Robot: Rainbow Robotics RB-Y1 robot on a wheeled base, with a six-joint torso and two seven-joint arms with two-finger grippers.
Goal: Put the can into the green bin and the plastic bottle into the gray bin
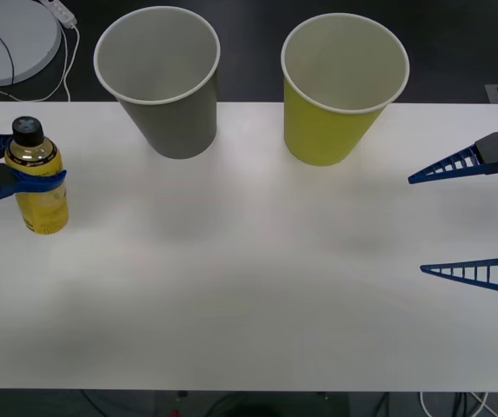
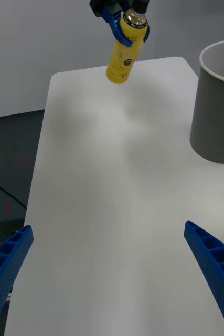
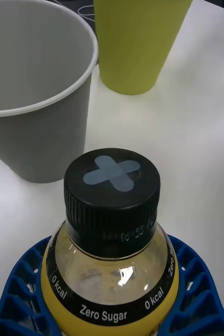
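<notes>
The left gripper (image 1: 24, 178), at the left edge of the front view, has its blue ribbed fingers (image 3: 22, 273) wrapped round the shoulder of the small plastic bottle with yellow contents and a black screw cap (image 1: 38, 178), pinching it just under the cap; whether the bottle's base is on the white table (image 1: 249, 287) or just off it I cannot tell. Up and to the right of it stands the large gray paper cup, the gray bin (image 1: 162, 78), and further right the yellow-green paper cup, the green bin (image 1: 340, 87), both showing bare white insides. The right gripper (image 1: 470, 217) waits at the right edge, spread wide, holding nothing. So the bottle is grasped but not yet binned, and I see no can on the table
</notes>
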